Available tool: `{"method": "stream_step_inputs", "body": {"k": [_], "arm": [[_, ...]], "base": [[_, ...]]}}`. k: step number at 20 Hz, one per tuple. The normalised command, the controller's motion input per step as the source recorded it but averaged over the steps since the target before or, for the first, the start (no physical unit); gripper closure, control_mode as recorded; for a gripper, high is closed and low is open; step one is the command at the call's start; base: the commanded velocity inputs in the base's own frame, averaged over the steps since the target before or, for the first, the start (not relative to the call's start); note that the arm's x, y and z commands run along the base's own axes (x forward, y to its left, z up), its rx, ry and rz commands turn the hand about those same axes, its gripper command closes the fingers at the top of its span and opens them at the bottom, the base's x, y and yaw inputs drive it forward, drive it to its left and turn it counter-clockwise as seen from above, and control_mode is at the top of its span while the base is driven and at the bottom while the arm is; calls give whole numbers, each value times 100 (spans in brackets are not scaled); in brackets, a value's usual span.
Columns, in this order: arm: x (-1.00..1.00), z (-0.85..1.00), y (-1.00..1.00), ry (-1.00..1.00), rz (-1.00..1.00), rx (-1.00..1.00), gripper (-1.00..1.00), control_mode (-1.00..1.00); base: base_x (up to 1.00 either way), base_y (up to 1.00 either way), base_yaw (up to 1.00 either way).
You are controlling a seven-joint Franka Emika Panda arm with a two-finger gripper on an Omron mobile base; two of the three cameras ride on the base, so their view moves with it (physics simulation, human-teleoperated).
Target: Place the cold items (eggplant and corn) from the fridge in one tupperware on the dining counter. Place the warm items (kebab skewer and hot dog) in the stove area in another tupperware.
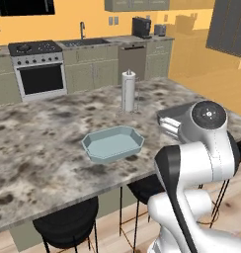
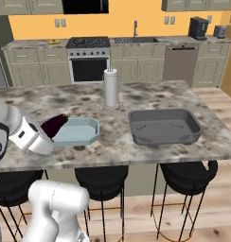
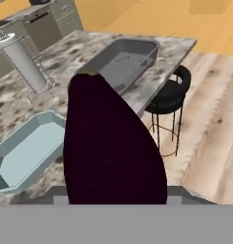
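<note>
Right base view: the white arm's hand (image 2: pixel 50 133) holds a dark purple, teardrop-shaped eggplant (image 2: pixel 54 125), its jaws set partway apart around the fruit's body. The eggplant hangs tilted beside the pale blue, eight-sided plastic tupperware (image 2: pixel 84 132), which sits on the mottled grey-brown marble surface (image 2: pixel 150 94). To the right of the blue container, well apart from it, lies a dark grey rectangular tupperware (image 2: pixel 164 126) with rounded corners. Behind and between the two stands a white paper-towel roll on a wire holder (image 2: pixel 111 88), upright. Black round stools (image 2: pixel 102 177) stand under the surface's near edge.

In the hand view the eggplant (image 3: pixel 109 147) covers the middle of the frame, its brownish stem end pointing away toward the grey container (image 3: pixel 123 59); the blue container (image 3: pixel 27 152) lies to its left.

Against the far wall are a steel stove (image 2: pixel 88 59), a sink with faucet (image 2: pixel 135 29), and a black coffee machine (image 2: pixel 198 28). No readable writing or brand marks can be made out anywhere.
</note>
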Motion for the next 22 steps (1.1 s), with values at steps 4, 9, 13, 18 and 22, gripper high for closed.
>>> {"method": "stream_step_inputs", "body": {"k": [4, 9, 13, 18, 22], "arm": [[100, -6, 2, 3, 14, 7, 100, -100], [100, -61, 25, 6, 19, 0, 100, -100], [100, -83, 41, 12, 19, -1, 100, -100], [98, -72, 50, 17, 11, -1, 100, -100], [100, -56, 20, 16, 5, 0, 100, -100]], "base": [[0, 0, 0], [0, 0, 0], [0, 0, 0], [0, 0, 0], [0, 0, 0]]}}
